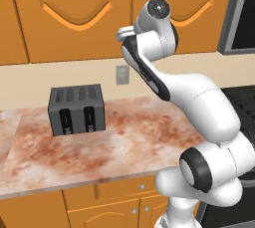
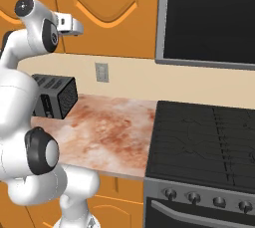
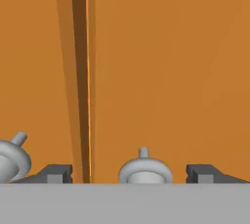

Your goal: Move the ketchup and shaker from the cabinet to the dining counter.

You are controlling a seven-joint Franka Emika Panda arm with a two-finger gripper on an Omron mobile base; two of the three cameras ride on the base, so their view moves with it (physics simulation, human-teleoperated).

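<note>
Jaws [image 3: 130, 173] stand spread apart, one round silver knob [image 3: 145, 170] between the two fingertips [image 3: 54, 173], nothing grasped; cabinet [image 1: 69, 13] doors are shut, hiding whatever is inside; a marble table [image 1: 119, 142] runs below the cabinet; a grey toaster [image 1: 76, 109] sits on it; a second knob [image 3: 12, 158] sits left of the door seam.

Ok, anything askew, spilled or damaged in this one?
Nothing stands out. The cabinet doors are shut and intact, the toaster sits upright on the clean marble worktop, and the open gripper brackets a door knob.
</note>
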